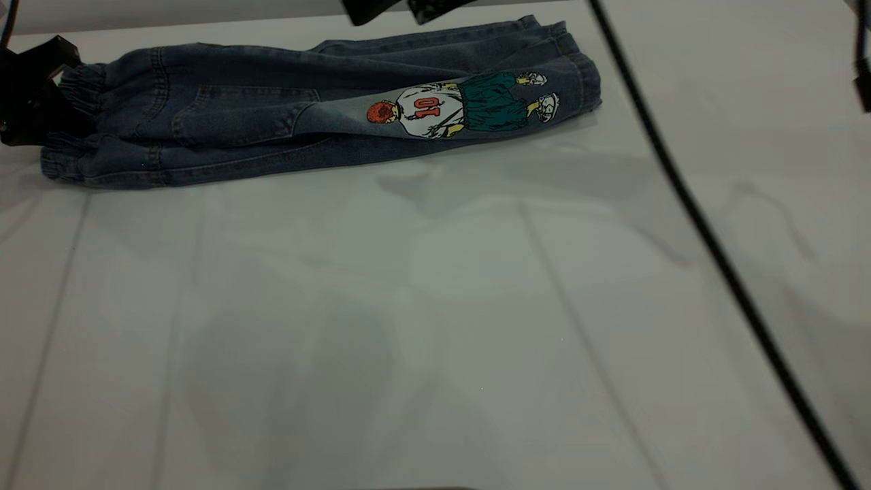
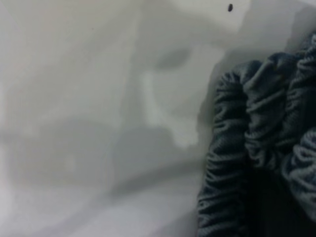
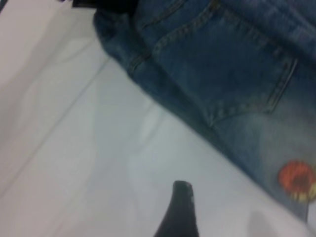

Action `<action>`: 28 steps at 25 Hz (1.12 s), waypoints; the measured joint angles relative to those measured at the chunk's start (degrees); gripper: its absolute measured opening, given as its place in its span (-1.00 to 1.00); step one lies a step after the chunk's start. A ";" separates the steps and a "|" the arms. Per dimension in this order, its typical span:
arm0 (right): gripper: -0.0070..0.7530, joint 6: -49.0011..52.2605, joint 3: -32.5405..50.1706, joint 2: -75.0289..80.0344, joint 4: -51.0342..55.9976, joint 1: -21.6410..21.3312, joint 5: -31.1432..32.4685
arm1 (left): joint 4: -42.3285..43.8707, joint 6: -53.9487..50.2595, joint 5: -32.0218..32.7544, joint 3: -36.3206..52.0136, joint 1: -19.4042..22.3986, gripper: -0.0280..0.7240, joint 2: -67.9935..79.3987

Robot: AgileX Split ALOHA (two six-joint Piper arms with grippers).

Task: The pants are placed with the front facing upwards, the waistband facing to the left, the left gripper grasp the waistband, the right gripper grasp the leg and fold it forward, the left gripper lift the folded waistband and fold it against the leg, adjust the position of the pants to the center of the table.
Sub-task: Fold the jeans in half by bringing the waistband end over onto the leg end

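Denim pants (image 1: 286,116) folded lengthwise along far table (image 1: 435,327) edge, left hand (image 1: 34,88) gripping waistband (image 1: 78,92), right hand open.

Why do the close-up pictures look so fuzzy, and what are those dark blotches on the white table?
Exterior view: sharp but dim; soft grey shadows lie on the table in front of the pants. Left wrist view: the ruffled waistband sits very close and looks soft, with blurry shadow patches beside it. Right wrist view: the denim and a dark fingertip are out of focus.
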 joint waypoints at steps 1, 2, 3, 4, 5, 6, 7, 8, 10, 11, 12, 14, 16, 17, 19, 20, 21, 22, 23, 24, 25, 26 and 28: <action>0.50 -1.59 0.00 0.79 0.99 0.76 -2.45 | -0.06 0.00 0.00 0.00 0.00 -0.80 0.00; 0.50 -3.28 0.00 1.72 1.93 1.47 -5.03 | -0.06 0.00 0.05 0.00 0.00 -0.80 0.00; 0.50 -4.91 0.00 2.57 3.32 2.02 -7.67 | -0.06 0.00 0.17 0.00 0.00 -0.80 -0.07; 0.50 -7.12 0.00 3.67 5.06 2.68 -10.07 | -0.06 0.00 0.32 0.00 0.00 -0.80 -0.13; 0.50 -9.63 0.00 4.82 6.91 3.31 -13.10 | 0.00 0.12 0.47 0.00 0.00 -0.80 -0.32; 0.50 -11.98 0.00 5.74 9.55 3.90 -16.04 | 0.00 0.32 0.64 0.00 0.00 -0.80 -0.56; 0.50 -15.05 0.00 6.76 12.67 4.34 -18.63 | 0.06 0.60 1.03 0.00 0.00 -0.80 -0.79; 0.50 -18.29 0.00 7.64 16.25 4.82 -20.52 | 0.17 0.98 1.34 0.00 0.00 -0.80 -1.09; 0.50 -24.21 -0.20 9.08 23.39 5.47 -23.85 | 0.38 1.96 1.95 0.00 -0.29 -0.80 -2.09; 0.50 -27.25 -0.61 9.84 27.11 5.64 -24.62 | 0.43 2.28 2.63 0.00 -0.30 -0.80 -2.64; 0.50 -29.93 -0.96 10.56 30.52 5.70 -25.23 | 0.50 2.56 3.33 0.00 -0.36 -0.80 -3.47; 0.50 -33.72 -1.47 11.51 35.24 5.73 -25.66 | 0.65 2.82 4.97 -0.29 -0.65 -0.80 -5.32; 0.50 -35.29 -1.70 12.35 37.20 5.73 -25.76 | 0.89 3.51 6.81 -1.00 -0.84 -0.80 -7.17; 0.49 -35.49 -1.70 12.64 37.56 5.73 -25.76 | 1.02 3.86 7.65 -1.49 -1.17 -0.80 -8.30; 0.46 -35.48 -1.70 13.52 38.01 5.73 -25.76 | 1.42 4.11 9.35 -2.75 -1.80 -0.80 -10.47; 0.44 -35.26 -1.70 13.95 38.07 5.73 -25.71 | 1.66 4.19 10.07 -3.57 -2.01 -0.80 -11.62; 0.42 -34.98 -1.70 14.32 38.16 5.73 -25.52 | 1.71 4.23 11.02 -4.40 -2.48 -0.80 -12.70; 0.41 -34.52 -1.70 14.74 38.21 5.73 -25.13 | 1.78 4.31 11.82 -5.28 -2.85 -0.80 -13.54; 0.41 -33.85 -1.70 15.09 38.21 5.73 -24.44 | 1.84 4.38 12.51 -6.07 -3.21 -0.80 -14.37; 0.40 -33.14 -1.70 15.41 38.21 5.73 -23.38 | 1.89 4.45 13.23 -7.11 -3.61 -0.80 -15.01; 0.40 -32.07 -1.70 15.82 38.21 5.73 -22.22 | 1.97 4.51 13.99 -8.20 -4.13 -0.80 -15.39; 0.40 -30.88 -1.70 16.10 37.95 5.73 -20.76 | 2.09 4.57 14.71 -9.08 -4.54 -0.80 -15.67; 0.40 -28.30 -1.76 16.71 36.41 5.73 -17.19 | 2.15 4.57 15.83 -11.19 -5.68 -0.81 -15.74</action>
